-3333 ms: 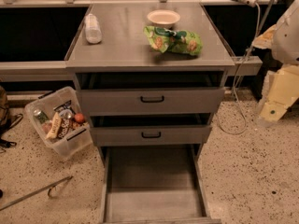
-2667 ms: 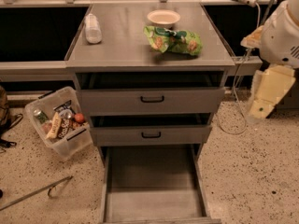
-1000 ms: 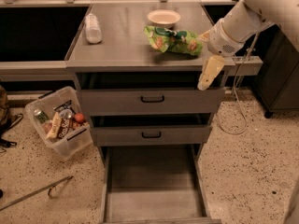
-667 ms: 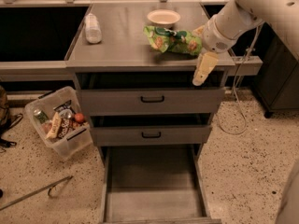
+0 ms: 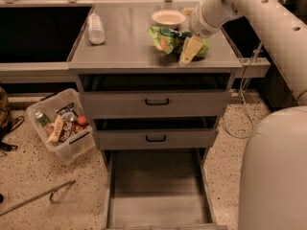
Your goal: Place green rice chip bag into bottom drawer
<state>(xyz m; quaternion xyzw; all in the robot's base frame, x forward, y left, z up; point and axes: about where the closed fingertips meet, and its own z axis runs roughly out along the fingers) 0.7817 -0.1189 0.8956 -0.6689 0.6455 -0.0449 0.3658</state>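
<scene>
Now the gripper (image 5: 190, 51) is over the table (image 5: 120, 51), down near its front right corner, with the white arm (image 5: 249, 8) reaching in from the right. Its tan tip points down and sits in front of the right part of the green rice chip bag (image 5: 168, 38). Whether it touches the bag I cannot tell, but its grip is released.

The bag lies crumpled on the right half of the table, between the middle and the front edge. Just behind it, towards the back edge, stands a pale bowl (image 5: 168, 17). Over by the left edge a white bottle (image 5: 96, 28) lies on its side, well apart from the bag.

Below the table come the top drawer (image 5: 192, 103) and the middle drawer (image 5: 192, 139), each with a black handle and a dark gap above its front. Under them the bottom drawer (image 5: 156, 210) is pulled far out towards us, its flat grey floor and low side walls in plain sight.

On the speckled floor to the left, a clear plastic bin (image 5: 76, 147) holds snack packets, a can and something small and red. A thin metal rod (image 5: 38, 200) lies in front of it. A cable (image 5: 242, 104) hangs down past the table's right edge, and the robot's rounded white body (image 5: 273, 171) fills the lower right.
</scene>
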